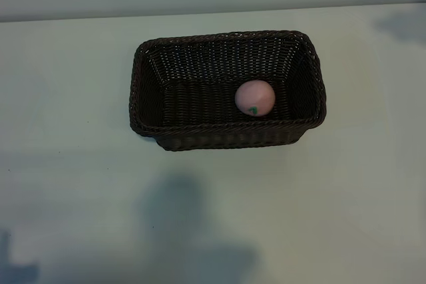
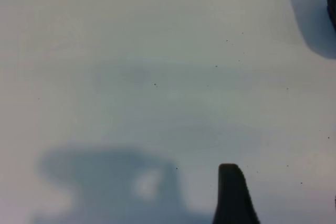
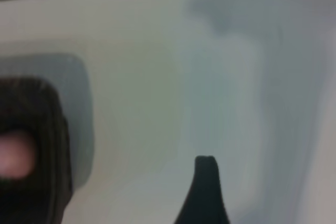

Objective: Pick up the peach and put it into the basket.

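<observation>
The pale-pink peach [image 1: 255,98] with its small green mark lies inside the dark-brown wicker basket [image 1: 226,134], towards its right end. No arm shows in the exterior view. In the left wrist view my left gripper [image 2: 168,211] hangs open over bare table, with one dark fingertip [image 2: 233,195] showing and the basket's edge [image 2: 333,3] at the frame's border. In the right wrist view my right gripper [image 3: 168,208] is open and holds nothing, with one fingertip [image 3: 206,192] in sight. The basket [image 3: 37,192] with the peach [image 3: 16,153] in it lies off to one side.
The basket stands on a pale table [image 1: 346,197]. Soft shadows of the arms fall on the table in front of the basket [image 1: 186,231] and at the far right [image 1: 406,24]. A wall edge runs behind the table [image 1: 200,4].
</observation>
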`<act>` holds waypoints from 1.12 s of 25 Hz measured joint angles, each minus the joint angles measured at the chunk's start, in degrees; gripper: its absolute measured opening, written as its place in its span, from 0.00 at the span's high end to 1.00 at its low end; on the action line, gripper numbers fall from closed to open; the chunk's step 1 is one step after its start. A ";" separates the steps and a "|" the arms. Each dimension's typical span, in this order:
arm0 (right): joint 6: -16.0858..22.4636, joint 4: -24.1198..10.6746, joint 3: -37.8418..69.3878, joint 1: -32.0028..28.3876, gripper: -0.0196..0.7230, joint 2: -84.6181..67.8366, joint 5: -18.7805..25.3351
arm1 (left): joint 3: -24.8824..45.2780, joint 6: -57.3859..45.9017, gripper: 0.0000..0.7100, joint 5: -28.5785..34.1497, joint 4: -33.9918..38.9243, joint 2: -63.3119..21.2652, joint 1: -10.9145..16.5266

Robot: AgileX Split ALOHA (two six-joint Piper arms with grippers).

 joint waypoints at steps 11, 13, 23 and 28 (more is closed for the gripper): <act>0.00 -0.20 13.48 3.17 0.19 -34.96 0.47 | 0.00 0.05 0.35 0.00 0.00 0.00 0.00; 0.37 -1.68 14.42 5.00 0.19 -38.56 0.41 | 0.00 0.05 0.35 0.00 0.00 0.00 0.00; 4.01 -6.30 21.17 11.77 0.19 -50.86 0.46 | 0.00 0.11 0.35 0.00 0.00 0.00 -0.04; 4.70 -9.13 25.55 12.37 0.19 -55.84 0.51 | 0.00 0.11 0.35 0.00 0.00 0.00 -0.04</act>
